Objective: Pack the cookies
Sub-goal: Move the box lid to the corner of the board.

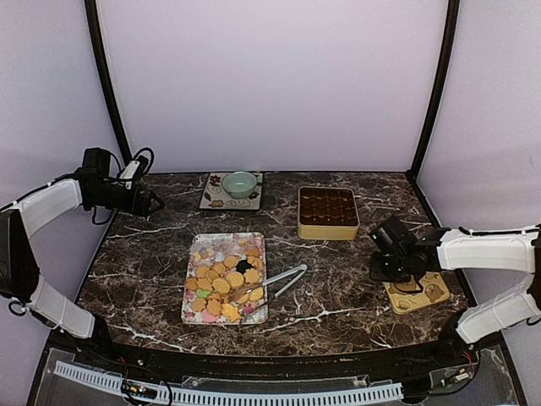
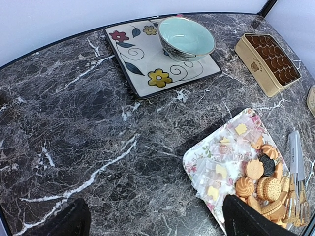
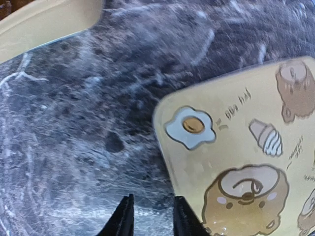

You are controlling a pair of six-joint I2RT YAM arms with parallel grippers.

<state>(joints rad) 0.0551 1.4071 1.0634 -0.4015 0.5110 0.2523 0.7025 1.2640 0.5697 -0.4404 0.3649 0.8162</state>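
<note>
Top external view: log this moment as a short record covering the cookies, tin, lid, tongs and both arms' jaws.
cookies: heaped on floral tray, centre
tin: open, brown compartments, beyond tray to the right
lid: lying flat, near right
tongs: lying against tray's right edge
left jaws: wide open, empty, hovering far left
right jaws: slightly apart, empty, low at lid's edge

Both arms: smooth white shells on the long links, black joints btwn. The left arm (image 1: 51, 203) ends in a black wrist block w/ thin black cables (image 1: 144, 157) looping over it. The right arm (image 1: 486, 249) is the same build, white forearm into a chunky black wrist. The left gripper (image 2: 155, 216) has broad matte-black fingers (image 2: 66, 221); the right gripper (image 3: 151, 216) has narrow black ones, tapering twd the tips.
</note>
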